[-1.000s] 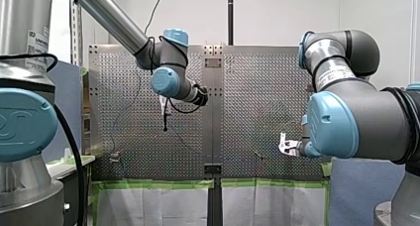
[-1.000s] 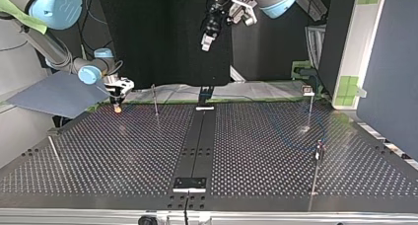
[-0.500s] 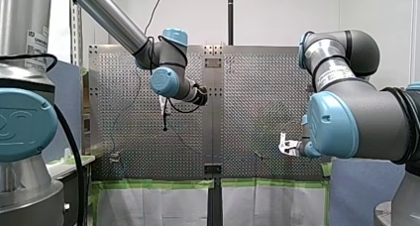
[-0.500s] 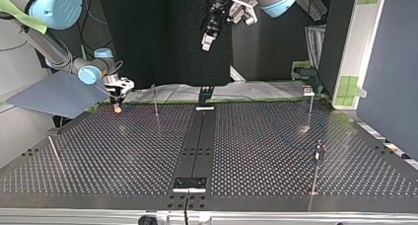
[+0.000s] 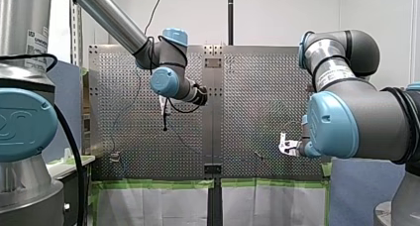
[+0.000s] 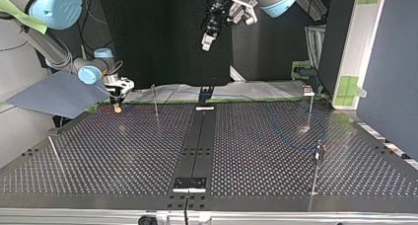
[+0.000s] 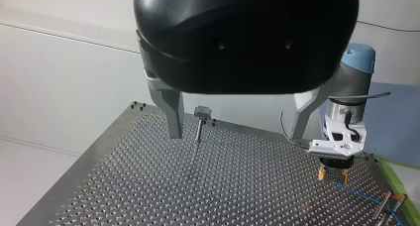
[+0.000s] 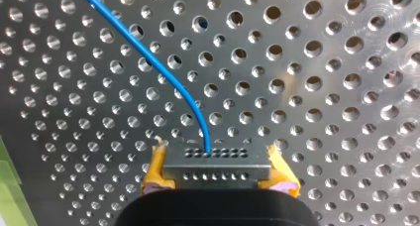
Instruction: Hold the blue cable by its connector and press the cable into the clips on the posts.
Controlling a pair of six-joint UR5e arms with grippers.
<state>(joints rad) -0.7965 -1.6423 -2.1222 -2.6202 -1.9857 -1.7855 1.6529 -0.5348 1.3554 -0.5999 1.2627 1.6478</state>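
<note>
Right wrist view: blue cable (image 8: 148, 57), thin, smooth and round, curves across the plate and ends in the middle of the connector (image 8: 216, 167). The connector is a small flat grey metal block with two rows of tiny holes on its face. My right gripper (image 8: 216, 159) is clamped on that connector by its two ends, with one yellow pad at each end; the pads (image 8: 156, 169) look frayed at the edges. Behind it is the table (image 8: 322, 87), shiny metal with an even grid of round holes.

In the top view my right gripper (image 6: 118, 94) points straight down, low over the table's far corner at the view's left. I cannot tell if it touches the plate. The forearm slopes down to it from the upper left.

My left gripper (image 6: 209, 36) hangs high in front of the black cloth beyond the table's far edge. In the left wrist view its body is rounded and black. Its two grey metal fingers (image 7: 172, 114) are spread wide with nothing between them, and one post stands ahead of them.

Counts: one cable, one connector, two grippers. Four slim posts (image 6: 155, 100) show clearly in the top view.
</note>
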